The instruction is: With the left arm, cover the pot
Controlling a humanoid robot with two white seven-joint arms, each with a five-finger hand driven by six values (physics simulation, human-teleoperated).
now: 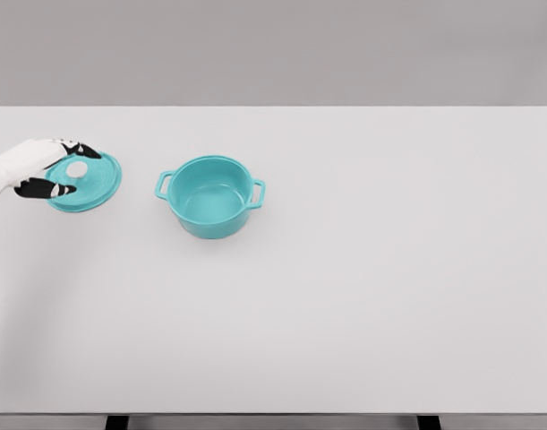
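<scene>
Pot and lid are shown well apart on a wide white table, as seen from the head camera. Both pieces are rendered in the same turquoise colour. The pot is placed left of the table's middle, in the far half of the surface; it is upright and uncovered, so that its interior and bare bottom are exposed. Two loop handles are carried at its rim, one directed to the left and one to the right.

The lid is found further left, near the table's left edge, and is separated from the pot by a strip of bare table top. Its upper face is turned toward the camera, and a pale round knob is seen close to its centre. Whether the lid lies flat on the table or is slightly raised and tilted cannot be settled from this single view.

The left hand, white with black fingertips, is brought in from the left edge of the picture and is positioned at the lid. Its fingers are partly curled: one dark tip is laid over the far rim of the lid, and others are placed at the near left rim, so that the knob is bracketed between them. The lid is not gripped; the fingers are spread open over it, around the knob.

A plain grey wall is seen behind the table, and two dark table supports are visible at the bottom edge.
</scene>
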